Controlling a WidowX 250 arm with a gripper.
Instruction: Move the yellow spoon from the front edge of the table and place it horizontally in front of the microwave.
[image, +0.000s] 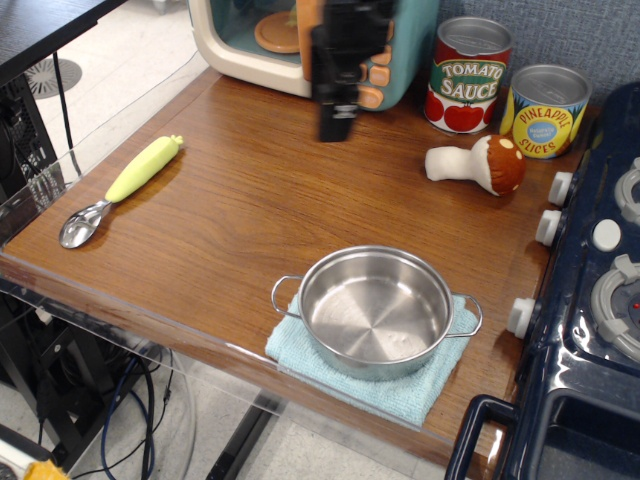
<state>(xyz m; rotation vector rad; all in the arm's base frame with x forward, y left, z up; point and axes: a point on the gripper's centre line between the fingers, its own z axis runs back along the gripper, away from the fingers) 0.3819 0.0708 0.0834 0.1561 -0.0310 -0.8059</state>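
Steel pot (375, 310) empty on blue cloth (400, 385), yellow spoon (120, 190) on bench (250, 200) left edge, blurred claw (335, 125) before microwave (300, 45), claw state indiscernible.

The dark, motion-blurred gripper (336, 125) hangs at the upper centre of the frame, reaching down from the top edge with its fingers pointing at the bench, too smeared to tell whether they are spread or closed, and holding nothing visible.

Right of the microwave (290, 45), the red can (467, 75) reads "TOMATO SAUCE"; the yellow can (545, 110) beyond it reads "PINEAPPLE SLICES".
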